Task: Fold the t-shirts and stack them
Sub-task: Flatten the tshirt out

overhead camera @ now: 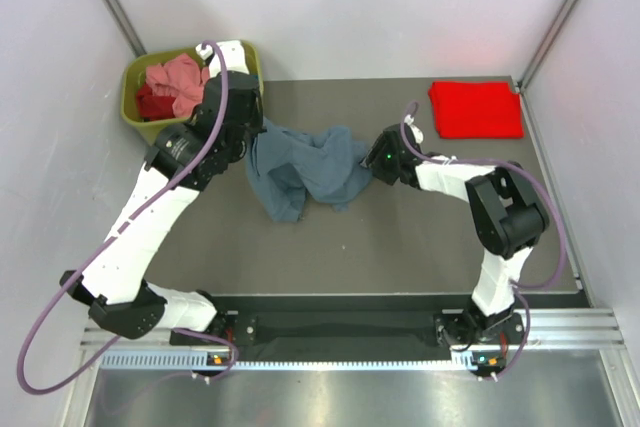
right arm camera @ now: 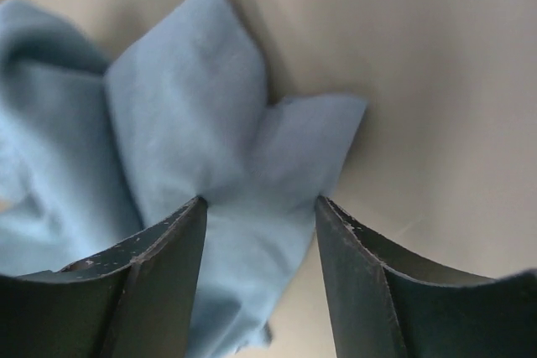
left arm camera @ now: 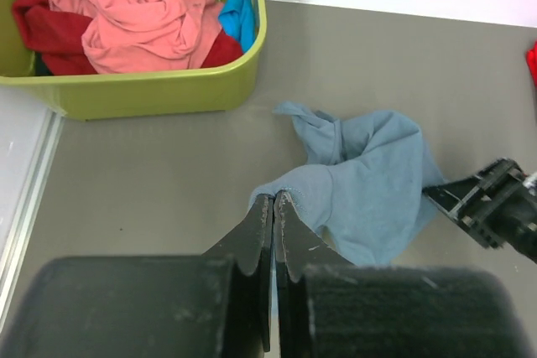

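**A:** The left gripper has its jaws pressed tight together, pinching an edge of the blue-grey t-shirt.

**B:** And the right gripper is at the shirt's other side, jaws spread wide, with a fold of cloth lying loose between them.

**A:** The shirt lies crumpled mid-table, between the two arms.

**B:** The folded red t-shirt sits in the far right corner. A pink t-shirt is heaped in the green bin, far left.

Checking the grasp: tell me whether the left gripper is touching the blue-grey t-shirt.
Touching. Left wrist view: the left gripper, shut, pinches the edge of the blue-grey t-shirt.
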Robot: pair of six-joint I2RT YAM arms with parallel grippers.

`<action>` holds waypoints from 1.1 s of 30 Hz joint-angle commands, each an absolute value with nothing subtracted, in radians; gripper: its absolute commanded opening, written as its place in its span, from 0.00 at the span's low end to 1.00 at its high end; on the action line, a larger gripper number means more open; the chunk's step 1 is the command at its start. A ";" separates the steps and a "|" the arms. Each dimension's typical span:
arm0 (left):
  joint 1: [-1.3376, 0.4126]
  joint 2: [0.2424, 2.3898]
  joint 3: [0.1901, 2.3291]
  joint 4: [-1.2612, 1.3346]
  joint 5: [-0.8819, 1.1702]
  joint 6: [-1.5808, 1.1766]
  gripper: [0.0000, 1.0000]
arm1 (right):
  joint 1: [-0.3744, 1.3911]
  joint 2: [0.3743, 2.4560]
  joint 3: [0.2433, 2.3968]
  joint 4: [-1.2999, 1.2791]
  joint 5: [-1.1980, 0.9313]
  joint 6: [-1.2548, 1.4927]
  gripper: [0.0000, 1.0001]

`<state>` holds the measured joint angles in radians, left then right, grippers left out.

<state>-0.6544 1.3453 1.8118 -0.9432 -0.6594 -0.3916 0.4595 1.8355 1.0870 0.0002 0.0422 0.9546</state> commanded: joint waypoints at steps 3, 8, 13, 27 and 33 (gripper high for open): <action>-0.638 1.310 1.801 -0.888 -0.635 -0.385 0.00 | 0.437 1.905 1.181 -0.050 0.104 0.890 0.46; -0.620 1.292 1.776 -0.859 -0.604 -0.393 0.00 | 0.419 1.902 1.178 -0.061 0.121 0.861 0.14; -0.615 1.281 1.793 -0.867 -0.539 -0.416 0.00 | 0.387 1.798 1.169 -0.141 0.179 0.773 0.00; -0.609 1.293 2.010 -0.973 -0.512 -0.440 0.00 | 0.307 1.148 1.393 -0.702 0.422 0.552 0.00; -0.609 1.203 1.783 -0.825 -0.423 -0.443 0.00 | 0.301 1.061 1.338 -0.666 0.452 0.523 0.00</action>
<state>-0.6147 1.2392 1.8771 -0.9142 -0.4698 -0.4389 0.3103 1.0351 1.3804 -0.6430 0.4084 0.5652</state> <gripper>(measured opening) 0.012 0.014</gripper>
